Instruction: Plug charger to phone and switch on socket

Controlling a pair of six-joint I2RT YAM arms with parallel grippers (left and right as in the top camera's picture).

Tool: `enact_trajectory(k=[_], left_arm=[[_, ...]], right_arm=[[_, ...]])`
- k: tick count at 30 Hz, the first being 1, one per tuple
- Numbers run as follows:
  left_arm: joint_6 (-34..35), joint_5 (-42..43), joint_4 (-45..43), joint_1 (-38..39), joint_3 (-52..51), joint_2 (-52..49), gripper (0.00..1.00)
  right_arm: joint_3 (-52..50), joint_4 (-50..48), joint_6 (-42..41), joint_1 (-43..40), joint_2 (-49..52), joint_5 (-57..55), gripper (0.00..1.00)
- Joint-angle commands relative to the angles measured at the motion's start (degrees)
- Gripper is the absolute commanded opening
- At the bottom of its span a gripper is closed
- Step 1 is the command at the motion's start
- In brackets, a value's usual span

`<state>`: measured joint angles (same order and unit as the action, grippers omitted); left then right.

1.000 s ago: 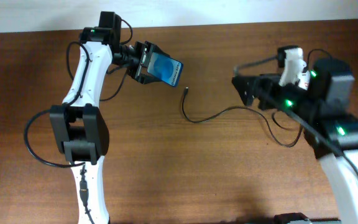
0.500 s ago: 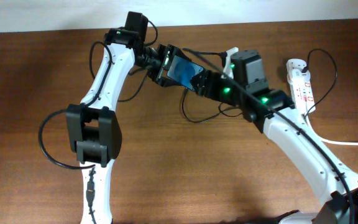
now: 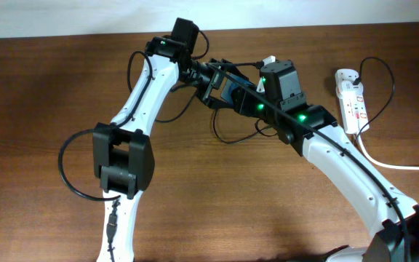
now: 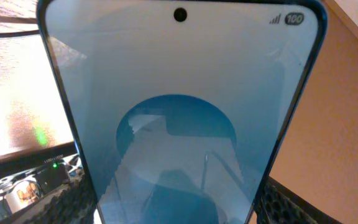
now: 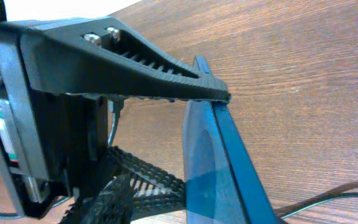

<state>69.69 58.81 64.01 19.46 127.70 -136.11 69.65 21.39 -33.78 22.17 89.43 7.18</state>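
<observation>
Now | left jaws grip phone [image 4: 179, 124], held out to right gripper | right jaws, seemingly open, closer at phone's edge.

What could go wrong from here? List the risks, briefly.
1. The right gripper is crowded against the phone, which the left gripper clamps by its edges. A bump could knock the phone loose or shift it in the grip.
2. The charger lies on the table beneath both grippers, and no hold on it is visible. A low sweep could snag or drag it.
</observation>
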Motion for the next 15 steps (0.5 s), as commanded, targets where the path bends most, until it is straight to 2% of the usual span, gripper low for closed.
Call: enact_trajectory(k=[1, 5, 12, 15], left_arm=[[0.0, 3.4, 0.1, 0.2, 1.6, 0.2, 0.0], [0.0, 4.0, 0.1, 0.3, 1.6, 0.2, 0.0], [0.0, 4.0, 0.1, 0.3, 1.6, 0.2, 0.0], [0.0, 4.0, 0.1, 0.3, 1.6, 0.2, 0.0]], right_arm=[[0.5, 0.9, 0.8, 0.2, 1.0, -2.1, 0.41], [0.4, 1.1, 1.9, 0.2, 2.1, -2.1, 0.39], [0.4, 0.6, 1.9, 0.2, 2.8, -3.0, 0.19], [0.4, 0.2, 1.9, 0.2, 2.8, -3.0, 0.15]])
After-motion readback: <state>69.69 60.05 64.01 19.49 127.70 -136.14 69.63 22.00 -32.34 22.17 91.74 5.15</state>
